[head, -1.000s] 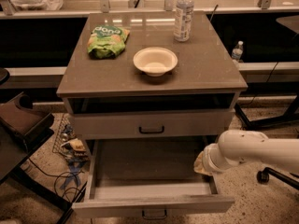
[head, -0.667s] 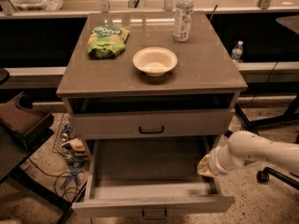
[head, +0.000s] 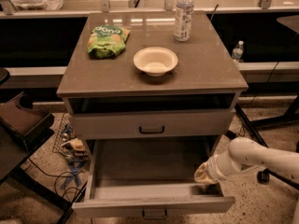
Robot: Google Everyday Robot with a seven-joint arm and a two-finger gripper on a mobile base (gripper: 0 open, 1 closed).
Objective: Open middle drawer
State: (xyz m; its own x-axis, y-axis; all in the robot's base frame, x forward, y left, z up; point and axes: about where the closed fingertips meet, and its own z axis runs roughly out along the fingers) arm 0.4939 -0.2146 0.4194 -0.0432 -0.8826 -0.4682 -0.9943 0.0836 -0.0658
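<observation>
Standing open, middle drawer (head: 154, 203); hand (head: 204, 174) at its right wall

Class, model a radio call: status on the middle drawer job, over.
Gripper low at the middle drawer, by its right wall. Drawer stands pulled well out. Floor clutter lies left of it, not ahead.

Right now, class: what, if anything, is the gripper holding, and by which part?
Cannot be told. The gripper sits at the right side wall of the open middle drawer, near its front; any hold is hidden.
</observation>
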